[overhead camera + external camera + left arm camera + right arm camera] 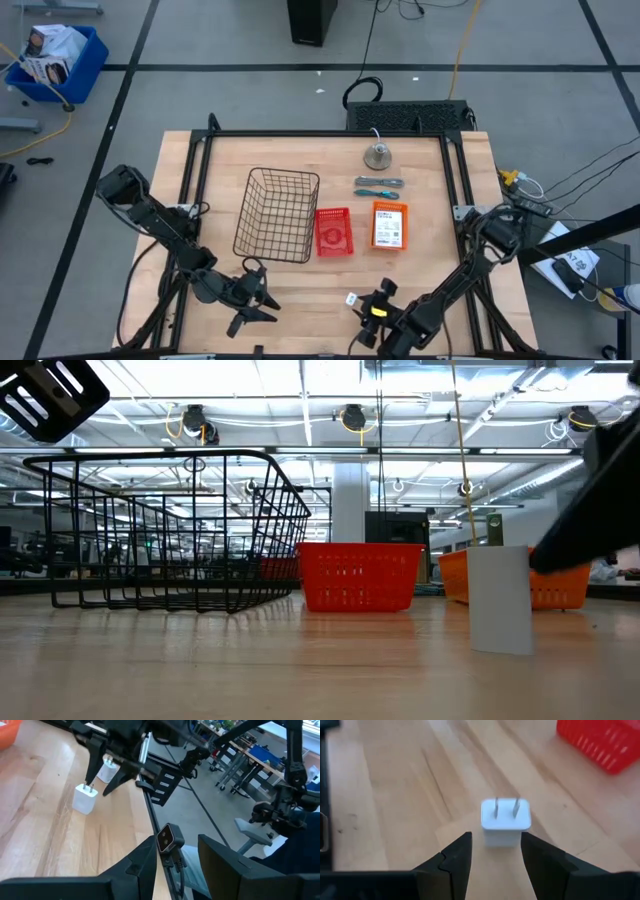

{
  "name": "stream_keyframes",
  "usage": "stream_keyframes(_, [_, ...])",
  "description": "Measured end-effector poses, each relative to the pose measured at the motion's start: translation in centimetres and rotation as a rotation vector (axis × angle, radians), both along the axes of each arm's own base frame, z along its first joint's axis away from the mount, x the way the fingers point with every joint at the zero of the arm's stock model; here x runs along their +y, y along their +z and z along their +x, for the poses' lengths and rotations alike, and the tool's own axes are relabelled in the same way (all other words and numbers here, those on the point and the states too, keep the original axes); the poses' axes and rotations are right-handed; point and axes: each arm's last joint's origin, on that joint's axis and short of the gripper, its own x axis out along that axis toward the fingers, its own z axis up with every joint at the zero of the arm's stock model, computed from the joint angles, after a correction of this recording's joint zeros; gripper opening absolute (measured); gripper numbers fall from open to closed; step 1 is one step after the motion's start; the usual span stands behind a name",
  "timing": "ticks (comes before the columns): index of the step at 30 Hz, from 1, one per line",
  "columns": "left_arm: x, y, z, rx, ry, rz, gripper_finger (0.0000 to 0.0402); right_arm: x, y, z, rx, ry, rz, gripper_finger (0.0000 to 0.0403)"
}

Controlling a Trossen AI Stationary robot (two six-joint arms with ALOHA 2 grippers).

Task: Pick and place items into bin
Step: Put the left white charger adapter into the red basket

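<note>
Fingers (547, 865) of right arm straddle white plug (505, 822).

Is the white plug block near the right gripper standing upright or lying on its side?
Upright. The white plug block stands on the table with its two metal prongs pointing up, just ahead of the right gripper, whose fingers are open.

Both my arms reach along the near edge of the table, grippers open.

My left arm bends in from the left side, its gripper (252, 304) near the front edge with my fingers (135, 865) spread apart and nothing between them. My right arm folds in from the right side and stretches toward the middle of the front edge, its gripper (366, 312) held low over the tabletop. Its fingers (455, 855) stand parted, gripping nothing. The two grippers face each other, well apart.
</note>
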Motion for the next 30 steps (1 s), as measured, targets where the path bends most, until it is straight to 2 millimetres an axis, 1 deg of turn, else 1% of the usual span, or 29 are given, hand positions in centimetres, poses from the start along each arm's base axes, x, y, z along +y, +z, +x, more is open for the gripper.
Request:
stream_keyframes(2, [0.0, 0.0, 0.0, 0.000, 0.000, 0.000, 0.0147, -0.1, -0.4, 0.2, 0.012, -0.002, -0.001, 0.0162])
stream_keyframes(8, [0.0, 0.0, 0.0, 0.000, 0.000, 0.001, 0.0147, 0.0, -0.3, 0.4, -0.004, 0.006, 0.007, 0.0163])
stream_keyframes(11, [0.0, 0.0, 0.0, 0.000, 0.000, 0.001, 0.0147, -0.1, -0.7, 0.9, 0.000, 0.014, 0.018, 0.0163])
stream_keyframes(16, [0.0, 0.0, 0.0, 0.001, 0.000, 0.003, 0.0147, -0.4, -1.9, 1.7, 0.022, 0.025, 0.003, 0.0163])
stream_keyframes(20, [0.0, 0.0, 0.0, 0.001, 0.000, 0.003, 0.0147, -0.6, -2.1, 1.7, 0.035, 0.030, -0.017, 0.0163])
stream_keyframes(23, [0.0, 0.0, 0.0, -0.001, -0.001, 0.007, 0.0147, -0.6, -2.1, 1.8, 0.052, 0.073, -0.057, 0.0163])
stream_keyframes(26, [0.0, 0.0, 0.0, -0.001, -0.001, 0.008, 0.0147, -0.6, -2.1, 1.7, 0.073, 0.116, -0.101, 0.0175])
stream_keyframes(30, [0.0, 0.0, 0.0, 0.000, 0.000, 0.005, 0.0147, -0.8, -2.1, 1.9, 0.084, 0.139, -0.134, 0.0211])
